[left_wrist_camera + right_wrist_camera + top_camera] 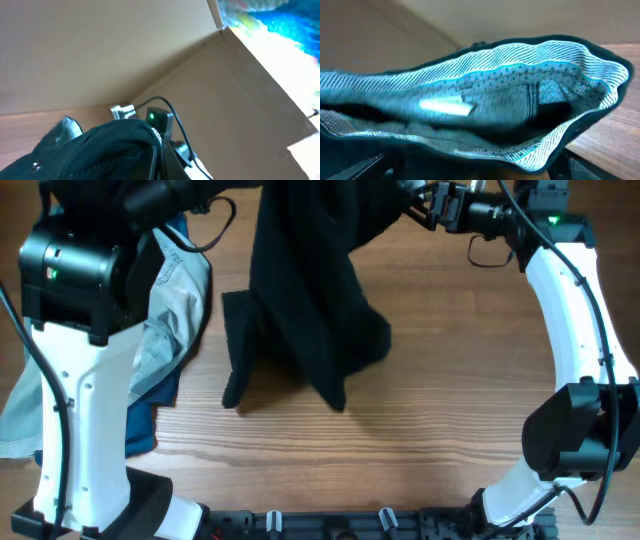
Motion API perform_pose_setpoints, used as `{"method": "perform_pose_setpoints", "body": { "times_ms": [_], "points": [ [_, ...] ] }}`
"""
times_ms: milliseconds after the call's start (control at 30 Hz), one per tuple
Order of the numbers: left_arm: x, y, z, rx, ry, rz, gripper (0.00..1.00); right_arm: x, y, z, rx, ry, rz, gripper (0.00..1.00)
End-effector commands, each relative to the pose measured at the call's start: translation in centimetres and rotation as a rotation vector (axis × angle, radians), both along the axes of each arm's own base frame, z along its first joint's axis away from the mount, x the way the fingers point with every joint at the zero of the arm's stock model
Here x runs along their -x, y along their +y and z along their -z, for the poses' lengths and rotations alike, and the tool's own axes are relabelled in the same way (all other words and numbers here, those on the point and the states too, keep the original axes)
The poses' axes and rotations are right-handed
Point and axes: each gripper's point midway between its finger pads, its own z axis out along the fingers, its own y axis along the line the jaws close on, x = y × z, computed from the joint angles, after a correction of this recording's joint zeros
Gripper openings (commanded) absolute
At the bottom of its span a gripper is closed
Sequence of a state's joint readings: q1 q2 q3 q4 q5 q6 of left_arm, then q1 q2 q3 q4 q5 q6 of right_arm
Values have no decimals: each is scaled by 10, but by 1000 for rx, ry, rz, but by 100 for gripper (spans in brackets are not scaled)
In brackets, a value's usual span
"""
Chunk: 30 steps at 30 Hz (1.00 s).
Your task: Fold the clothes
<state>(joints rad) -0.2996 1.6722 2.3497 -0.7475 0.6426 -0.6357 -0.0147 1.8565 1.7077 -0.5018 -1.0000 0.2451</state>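
The black shorts (pixel 300 290) rise closest to the overhead view, lifted at the far middle of the wooden table (pixel 450 410), while their lower part hangs down and rests crumpled on the wood. In the right wrist view, the waistband gapes open and fills the frame, showing a pale striped lining (pixel 520 65) edged in black. The right gripper (pixel 425 205) meets the raised cloth at its far right corner. Its fingers (pixel 355 170) stand wide apart at the bottom corners of that view, with the waistband stretched across just in front of them. Whether they actually bear on the cloth cannot be told. The left gripper (pixel 155 160) is closed, and black fabric is bunched over it in its own view, so it appears to be clamped on the shorts. At the left of the table, beside the left arm, lies a heap of light-blue denim (pixel 175 310), with a dark-blue piece (pixel 145 420) underneath it, just clear of the shorts.
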Motion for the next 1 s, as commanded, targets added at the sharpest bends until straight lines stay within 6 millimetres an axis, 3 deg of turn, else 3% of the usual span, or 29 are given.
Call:
{"method": "perform_pose_setpoints", "body": {
  "times_ms": [0, 100, 300, 467, 700, 767, 967],
  "points": [
    [48, 7, -38, 28, -102, 55, 4, -4, -5, 6, 21, 51, 67, 89],
    [55, 9, -38, 17, -107, 55, 4, -7, -14, 20, 74, 98, 129, 89],
    [56, 8, -35, 13, -93, 60, 4, -18, -16, 22, 98, 41, 137, 94],
    [59, 7, -36, 14, -94, 79, 4, -17, 17, 27, -45, -78, -127, 96],
    [60, 7, -32, 9, -76, 81, 4, -18, 31, 94, -227, 22, -324, 96],
    [60, 6, -32, 9, -76, 82, 4, -15, 32, 94, -241, 15, -345, 97],
    [58, 8, -29, 1, -68, 70, 4, 1, 29, 55, -337, -149, -527, 99]
  ]
}}
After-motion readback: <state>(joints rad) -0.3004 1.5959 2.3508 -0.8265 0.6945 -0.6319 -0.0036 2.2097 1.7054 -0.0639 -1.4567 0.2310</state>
